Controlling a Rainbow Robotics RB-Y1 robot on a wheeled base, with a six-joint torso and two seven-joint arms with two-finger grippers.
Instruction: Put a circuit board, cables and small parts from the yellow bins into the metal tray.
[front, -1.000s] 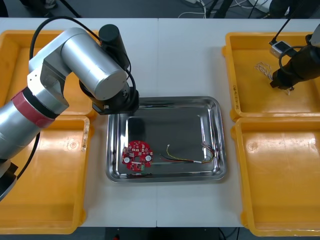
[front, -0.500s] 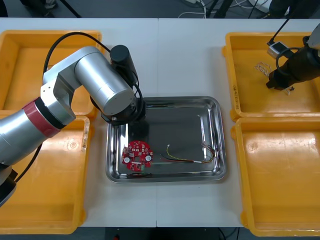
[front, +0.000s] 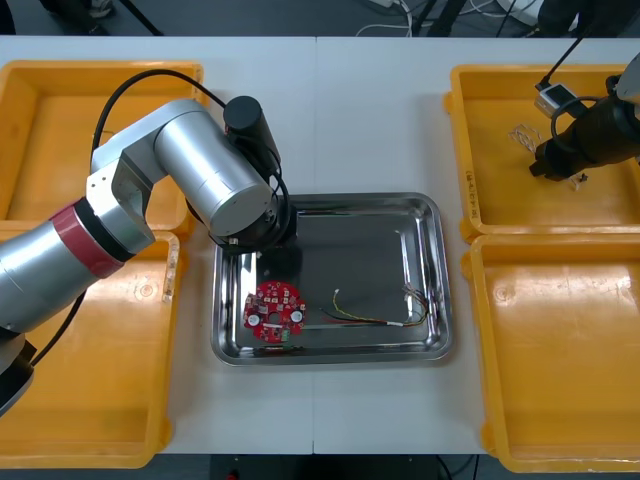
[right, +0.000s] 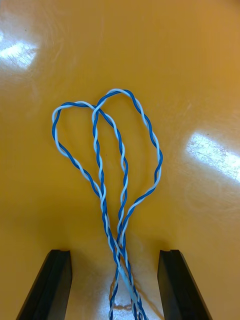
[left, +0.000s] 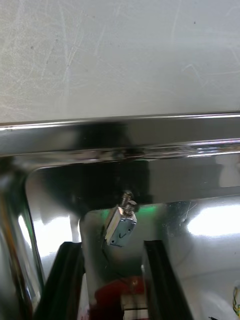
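Note:
My left gripper (left: 111, 245) hovers over the far left corner of the metal tray (front: 432, 262), its fingers open. A small metal part (left: 121, 226) lies loose between them, clear of both fingers. In the front view the left arm (front: 210, 180) covers that corner. A round red circuit board (front: 272, 310) and a red and yellow cable (front: 375, 318) lie in the tray. My right gripper (right: 115, 252) is low in the far right yellow bin (front: 500, 205), open, with the twisted blue and white cable (right: 107, 160) running between its fingers.
The far left bin (front: 40, 140) and near left bin (front: 90, 380) flank the tray, and the near right bin (front: 560, 380) sits in front of the far right one. Bare table (front: 360, 120) lies beyond the tray.
The left arm swung right over the tray's far left corner and its fingers parted, letting go of the small metal part. The right gripper shifted slightly inside its bin.

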